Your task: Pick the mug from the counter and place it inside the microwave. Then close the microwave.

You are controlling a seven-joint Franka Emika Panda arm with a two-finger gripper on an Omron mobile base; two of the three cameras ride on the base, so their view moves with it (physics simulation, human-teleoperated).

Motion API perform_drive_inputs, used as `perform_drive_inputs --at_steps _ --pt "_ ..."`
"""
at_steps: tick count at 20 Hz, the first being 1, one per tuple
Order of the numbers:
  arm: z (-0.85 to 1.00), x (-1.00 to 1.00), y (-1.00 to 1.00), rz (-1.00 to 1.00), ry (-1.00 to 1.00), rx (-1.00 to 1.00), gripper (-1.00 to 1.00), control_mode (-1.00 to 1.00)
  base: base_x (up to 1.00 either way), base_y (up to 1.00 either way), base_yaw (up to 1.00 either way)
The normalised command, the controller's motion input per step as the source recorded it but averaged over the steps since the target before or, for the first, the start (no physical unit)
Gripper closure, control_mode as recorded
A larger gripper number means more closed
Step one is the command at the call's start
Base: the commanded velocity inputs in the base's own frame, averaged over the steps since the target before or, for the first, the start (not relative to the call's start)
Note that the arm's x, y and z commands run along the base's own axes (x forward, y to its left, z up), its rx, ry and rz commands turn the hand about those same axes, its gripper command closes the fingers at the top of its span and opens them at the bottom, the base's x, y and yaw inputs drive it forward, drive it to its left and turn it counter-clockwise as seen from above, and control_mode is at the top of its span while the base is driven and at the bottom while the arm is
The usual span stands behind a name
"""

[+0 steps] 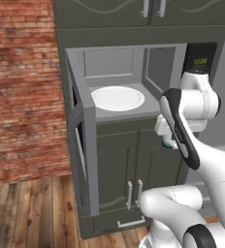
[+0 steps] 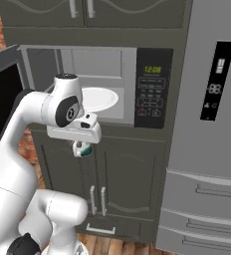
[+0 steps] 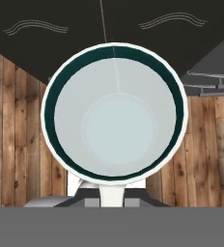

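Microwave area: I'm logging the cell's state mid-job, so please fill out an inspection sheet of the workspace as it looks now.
Surface: microwave floor bare apart from the white round plate.
Job's things: microwave door swung wide open to the left; mug held below the cavity, in front of the lower cabinet doors, not yet inside; hand view looks straight down into it.
Clutter: nothing seen.
Tool: tool shut on the mug, pointing down.
Cables: nothing seen.
Surroundings: keypad panel with lit green display; grey refrigerator to the right; brick wall to the left; wooden floor.
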Motion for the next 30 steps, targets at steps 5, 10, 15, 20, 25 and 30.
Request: perform_drive_inputs --at_steps 5,10,15,20,25,30 --pt "0.0 0.0 0.0 0.0 0.0 0.0 1.0 1.0 0.0 0.09 0.0" --pt "0.0 0.0 0.0 0.0 0.0 0.0 1.0 1.0 0.0 0.0 0.0" --pt "0.0 0.0 0.0 0.0 0.0 0.0 1.0 1.0 0.0 0.0 0.0" --pt "0.0 0.0 0.0 0.0 0.0 0.0 1.0 1.0 0.0 0.0 0.0" --pt "0.0 0.0 0.0 0.0 0.0 0.0 1.0 -1.0 0.0 0.0 0.0" --pt "0.0 0.0 0.01 0.04 -0.1 0.0 1.0 -1.0 0.0 0.0 0.0"
